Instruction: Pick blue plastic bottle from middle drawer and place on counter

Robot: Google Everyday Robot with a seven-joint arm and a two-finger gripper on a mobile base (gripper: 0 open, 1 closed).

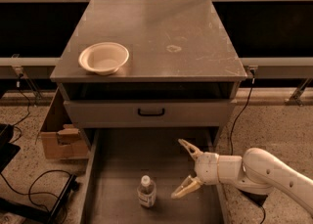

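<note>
The blue plastic bottle (146, 191), clear with a white cap and pale label, stands upright on the bare floor of the open middle drawer (122, 159). My gripper (184, 168) is open inside the drawer, just right of the bottle and a little apart from it, fingers spread and pointing left. The white arm reaches in from the lower right. The counter (161, 37) is the scuffed grey cabinet top above, with a pale ring stain near its middle.
A cream bowl (103, 57) sits on the counter's left front. A closed grey drawer front with a black handle (150, 112) is above the open drawer. A cardboard box (61, 140) and cables (34, 179) lie on the floor at left.
</note>
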